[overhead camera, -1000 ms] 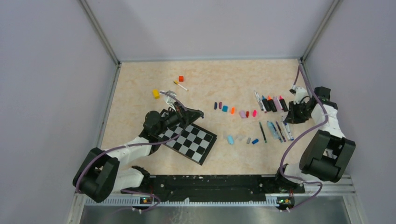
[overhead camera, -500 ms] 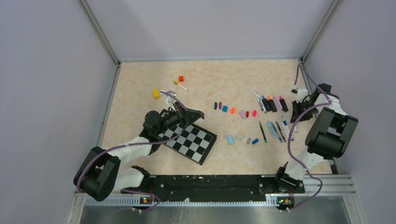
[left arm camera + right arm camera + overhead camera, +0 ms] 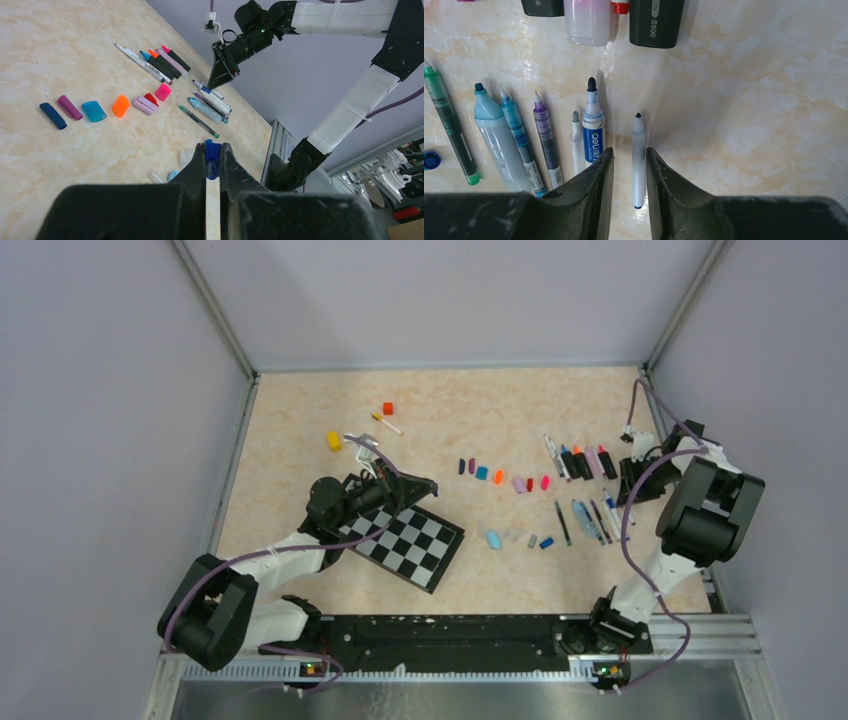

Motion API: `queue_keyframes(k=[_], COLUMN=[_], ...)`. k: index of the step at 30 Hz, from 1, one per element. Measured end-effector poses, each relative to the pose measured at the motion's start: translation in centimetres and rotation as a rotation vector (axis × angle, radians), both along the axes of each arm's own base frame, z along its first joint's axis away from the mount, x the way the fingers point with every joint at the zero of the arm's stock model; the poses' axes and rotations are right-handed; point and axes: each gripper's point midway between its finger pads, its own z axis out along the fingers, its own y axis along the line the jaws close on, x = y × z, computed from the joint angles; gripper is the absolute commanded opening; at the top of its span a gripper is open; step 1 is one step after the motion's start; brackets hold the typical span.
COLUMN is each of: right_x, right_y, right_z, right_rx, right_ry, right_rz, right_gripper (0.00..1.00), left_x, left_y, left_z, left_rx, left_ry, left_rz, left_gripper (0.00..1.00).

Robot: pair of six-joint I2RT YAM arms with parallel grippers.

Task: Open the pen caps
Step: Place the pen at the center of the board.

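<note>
Two arms share a walled table, and most of its open room lies along the far side, where bare tabletop runs from the loose pen caps to the far wall. The right gripper hangs close to the right edge, its fingers slightly parted and grasping nothing. A thin white pen lies on the table in the gap, beside the uncapped pens and markers. The left gripper hovers over the far corner of the checkerboard, its fingers closed on a small blue cap. The cap shows between the fingertips, held clear of the table. Seven caps form a row mid-table, and more lie nearer. A yellow block and an orange-red cube sit far left.
</note>
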Motion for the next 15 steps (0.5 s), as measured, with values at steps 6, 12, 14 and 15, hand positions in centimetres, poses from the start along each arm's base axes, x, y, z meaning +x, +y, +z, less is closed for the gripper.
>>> queue_keyframes(k=[6,12,14,15], right_x=[-0.1,0.1,0.3,0.4], right_y=[0.3,0.4,0.4,0.3], right_z=[0.2,1.1,1.7,2.0], right_rx=[0.017,0.02,0.013,0.01], right_ry=[0.003,-0.017,-0.033,-0.039], right_rz=[0.001,0.003,0.003,0.003], right_gripper=[0.34,0.36,0.36,0.36], left_x=[-0.1,-0.1,-0.2,-0.2], left_y=[0.0,-0.1,-0.1,-0.1], left_z=[0.1,0.1,0.0,0.0], left_rx=[-0.001,-0.001,-0.002,-0.002], left_ry=[0.001,0.002,0.004,0.005], left_rz=[-0.004,-0.007,-0.013,-0.016], left_gripper=[0.0,0.0,0.0,0.0])
